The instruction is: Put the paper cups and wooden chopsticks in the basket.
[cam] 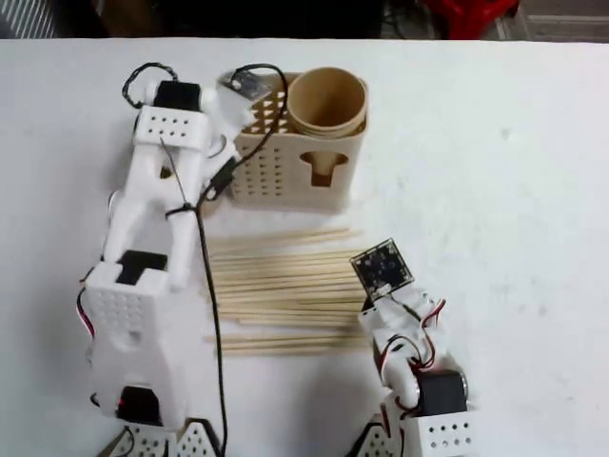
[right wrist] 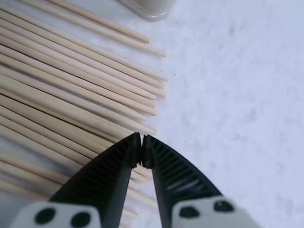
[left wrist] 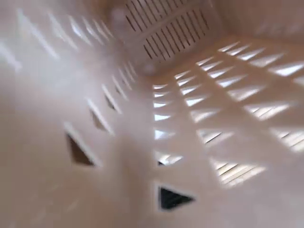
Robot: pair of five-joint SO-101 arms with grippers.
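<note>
The beige slotted basket [cam: 285, 176] stands at the back of the table, and nested paper cups [cam: 326, 100] stand upright in its right half. Several wooden chopsticks [cam: 281, 286] lie side by side on the table in front of it. My left gripper [cam: 245, 100] dips into the basket's left half, its fingers hidden; the left wrist view looks along the basket's inner wall [left wrist: 95, 118] and floor. My right gripper [right wrist: 141, 140] is shut, tips together just over the right ends of the chopsticks [right wrist: 71, 80], with nothing between them.
The left arm [cam: 157, 219] stretches along the table's left side beside the chopsticks. The right arm [cam: 409, 343] sits at the front right. A corner of the basket [right wrist: 147, 7] shows beyond the chopsticks. White tabletop [cam: 495, 190] lies open to the right.
</note>
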